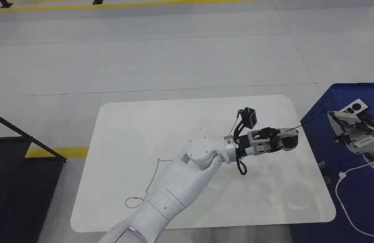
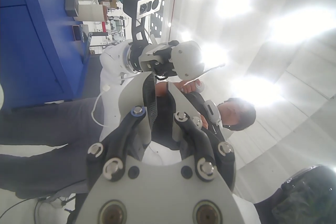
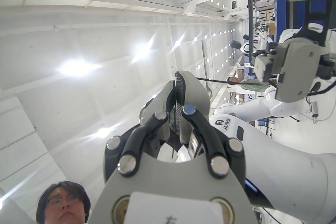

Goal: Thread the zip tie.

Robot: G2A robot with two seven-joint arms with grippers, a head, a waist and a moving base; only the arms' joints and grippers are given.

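The zip tie (image 1: 314, 121) is a thin black strip held in the air above the right edge of the white table (image 1: 175, 133). My right gripper (image 1: 288, 141) (image 1: 340, 129) is shut on one end of it, and in the right wrist view the closed fingers (image 3: 175, 79) pinch the strip. Its free tail (image 3: 231, 80) points toward my left gripper, which stands slightly open just inside the table's right edge. In the left wrist view the left gripper (image 2: 159, 80) has its fingers only slightly apart with nothing between them. It faces the right gripper (image 2: 195, 70), and the tie's tail (image 2: 214, 68) sticks out to one side.
A blue surface (image 1: 357, 212) with a white cable (image 1: 345, 182) lies right of the table, under the right gripper. A thin wire loop (image 1: 133, 202) rests near the table's front left. A black panel (image 1: 17, 188) stands at the far left.
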